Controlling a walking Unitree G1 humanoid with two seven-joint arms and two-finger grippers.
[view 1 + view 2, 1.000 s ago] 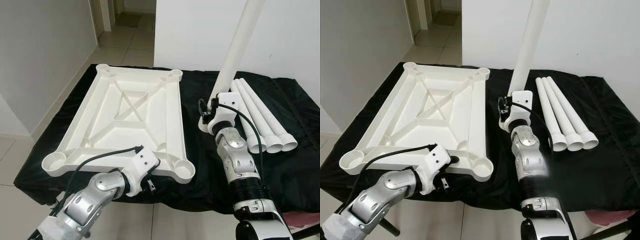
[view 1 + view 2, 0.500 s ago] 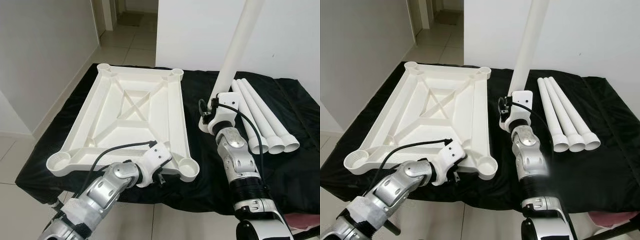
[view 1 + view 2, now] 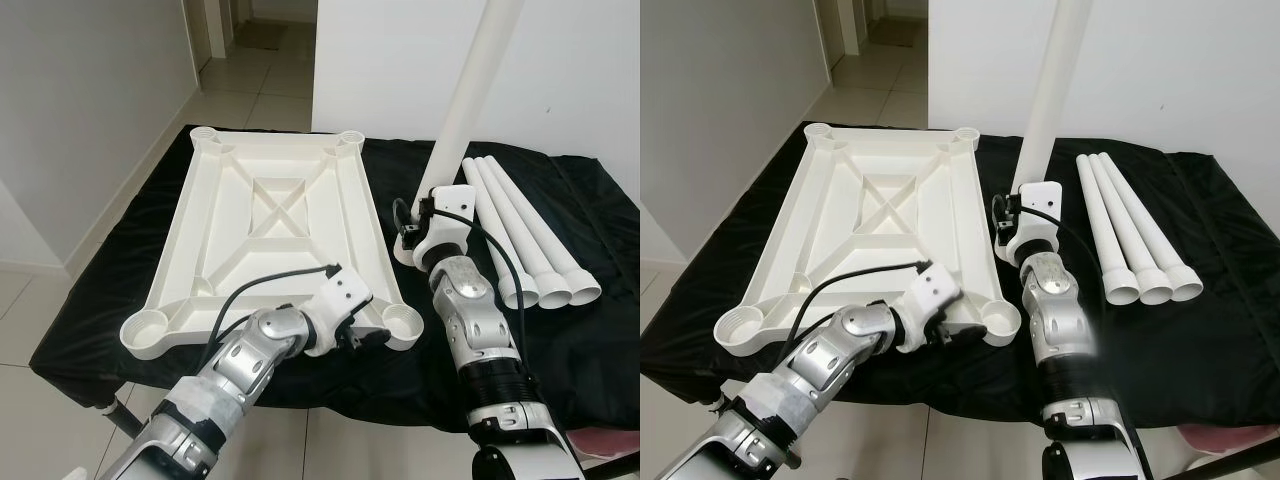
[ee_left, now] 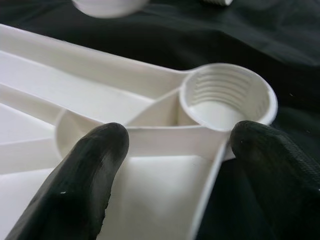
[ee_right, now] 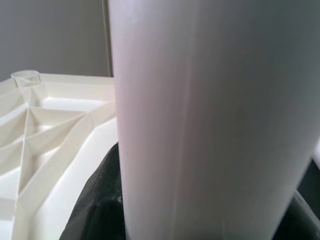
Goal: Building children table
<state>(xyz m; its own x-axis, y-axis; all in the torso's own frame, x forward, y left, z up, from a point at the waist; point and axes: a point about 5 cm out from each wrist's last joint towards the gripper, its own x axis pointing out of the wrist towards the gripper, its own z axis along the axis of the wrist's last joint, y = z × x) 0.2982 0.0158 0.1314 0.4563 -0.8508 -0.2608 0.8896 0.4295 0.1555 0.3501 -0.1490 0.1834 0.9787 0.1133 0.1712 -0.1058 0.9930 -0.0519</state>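
- Tabletop (image 3: 285, 225), white plastic and turned underside up, lies flat on the black cloth (image 3: 590, 340) that covers the surface; its crossed ribs and four round corner sockets face up.
- My left end effector (image 4: 175, 165) sits at the near edge of the tabletop, right beside the near right corner socket (image 4: 227, 97), whose inner threads show clearly in the left wrist view.
- Its two black fingers (image 4: 90, 175) are spread apart, one over the inner ribs and the other outside the rim, so the edge lies between them; I cannot tell whether either pad actually touches the plastic.
- My right end effector (image 3: 1033, 200) is clenched around one white table leg (image 3: 475, 95), holding it nearly upright with a slight lean, its upper end running out of the top of the head views.
- That leg stands over the cloth just to the right of the tabletop's right edge, about midway along it, between the tabletop and the spare legs.
- In the right wrist view the held leg looms close and blurred, with part of the tabletop beside it.
- Three more white legs (image 3: 525, 235) lie side by side on the cloth to the right, flared ends toward me, well apart from the tabletop.
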